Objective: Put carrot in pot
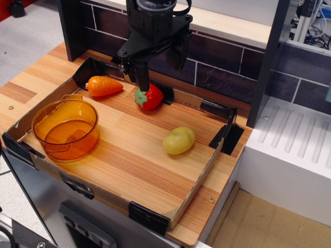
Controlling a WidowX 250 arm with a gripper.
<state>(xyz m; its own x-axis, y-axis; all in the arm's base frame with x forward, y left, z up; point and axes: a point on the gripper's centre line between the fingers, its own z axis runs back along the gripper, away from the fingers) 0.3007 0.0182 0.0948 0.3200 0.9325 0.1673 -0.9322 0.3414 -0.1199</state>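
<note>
The orange carrot (pixel 103 86) lies on its side at the back left of the wooden board, close to the cardboard rim. The amber pot (pixel 66 129) stands at the front left, upright and empty, with its handle toward the back. My black gripper (pixel 160 77) hangs over the back middle of the board, to the right of the carrot. Its jaws stand apart and hold nothing. One finger (pixel 143 77) comes down right at the green top of a red strawberry (pixel 150 98). I cannot tell whether it touches the strawberry.
A yellow potato (pixel 179 140) lies right of centre. A low cardboard rim (pixel 83 72) with black corner pieces borders the board. A dark tiled wall stands behind, and a white ridged drainer (pixel 295 134) sits to the right.
</note>
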